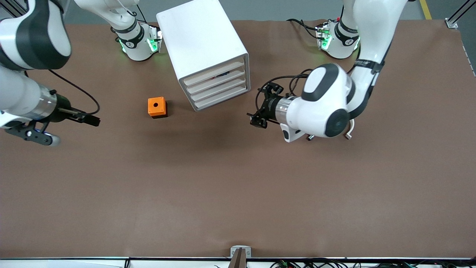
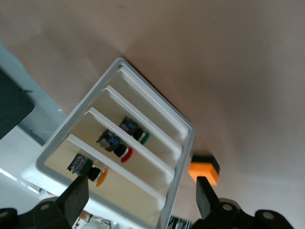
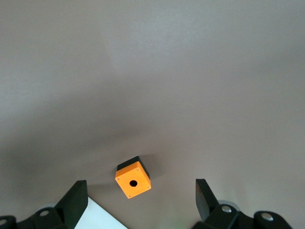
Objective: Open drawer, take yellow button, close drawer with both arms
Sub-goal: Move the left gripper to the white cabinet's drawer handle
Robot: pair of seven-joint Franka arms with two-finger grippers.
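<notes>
The white cabinet (image 1: 202,37) stands near the arms' bases, its four drawers all flush. The uppermost drawer (image 1: 212,73) is shut. In the left wrist view the cabinet (image 2: 181,162) shows from the front, and the button (image 2: 88,169), with its yellow cap and black body, lies inside the uppermost drawer (image 2: 121,188). My left gripper (image 1: 256,120) is open and empty in front of the drawers, a short way off; its fingers (image 2: 76,196) frame the cabinet. My right gripper (image 1: 93,120) is open and empty over the table toward the right arm's end.
An orange cube box with a hole (image 1: 157,107) sits on the table beside the cabinet, between it and my right gripper; it also shows in the right wrist view (image 3: 133,177). A red-capped button (image 2: 114,144) and a green-capped button (image 2: 133,130) lie in the drawers below.
</notes>
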